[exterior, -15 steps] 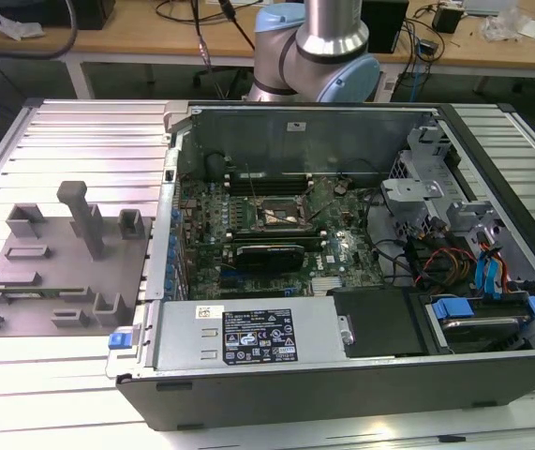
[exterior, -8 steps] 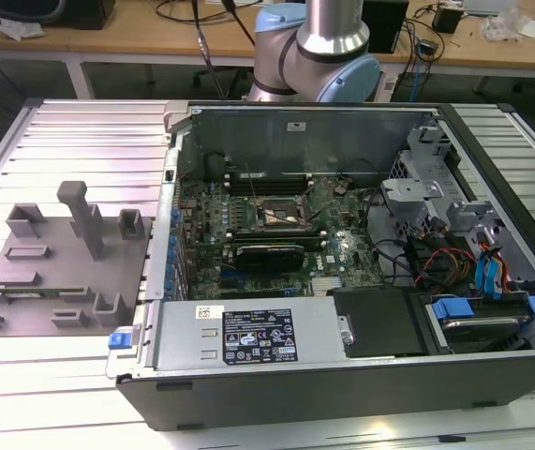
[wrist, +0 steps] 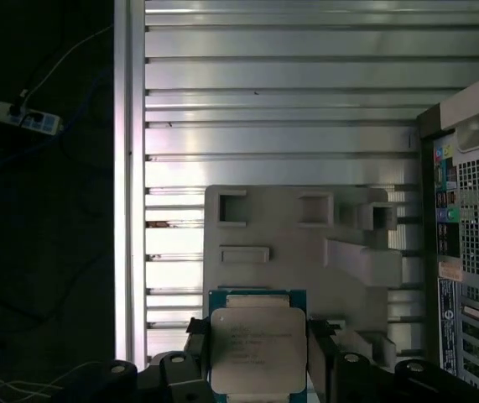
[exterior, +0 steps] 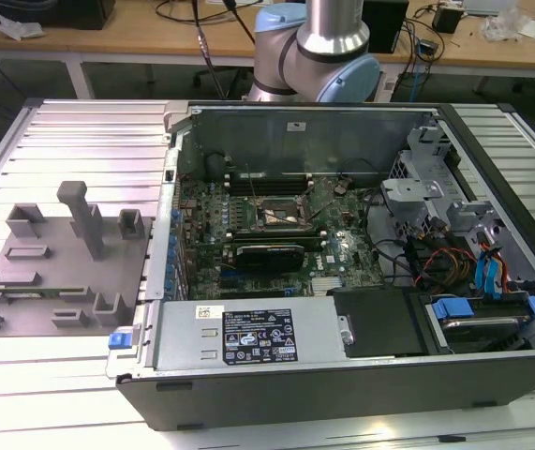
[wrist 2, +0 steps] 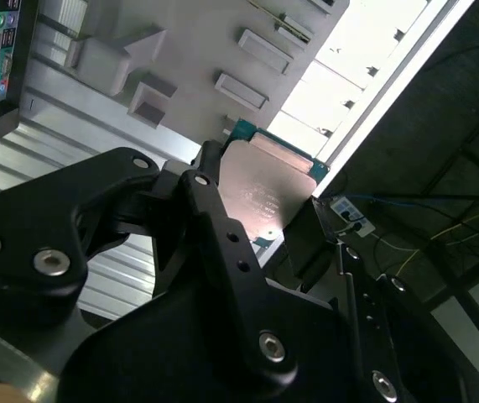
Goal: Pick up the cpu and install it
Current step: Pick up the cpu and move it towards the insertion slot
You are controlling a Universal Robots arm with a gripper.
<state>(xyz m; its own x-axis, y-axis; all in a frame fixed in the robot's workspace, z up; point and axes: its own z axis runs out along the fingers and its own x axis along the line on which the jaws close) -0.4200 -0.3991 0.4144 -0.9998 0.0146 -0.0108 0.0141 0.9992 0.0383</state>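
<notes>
End effector (wrist: 258, 374) is closed on the cpu (wrist: 258, 348), fingers (wrist: 194, 336) pinching two opposite edges, silvery top facing the camera in the first wrist view. Second wrist view gives the same hold: cpu (wrist 2: 266, 189) between the black fingers (wrist 2: 208, 180), green rim showing at the corners. Cpu hangs over the grey fixture (wrist: 306, 239) and looks lifted clear of it, as far as I can tell. Fixture (exterior: 56, 267) lies on the slatted counter (exterior: 89, 127). Open case (exterior: 342, 370) is just beside the fixture, on the exterior view's right of it. Socket (exterior: 281, 214) is inside the case, well apart from the fixture. Judgement: step in hand is the carry after the pick. Doing it well means gripping edges only, chip flat with no tilt, no harder squeeze than needed, travel high enough to pass the case side nearest the fixture, and chip corners squared to the socket so it seats without scraping.
</notes>
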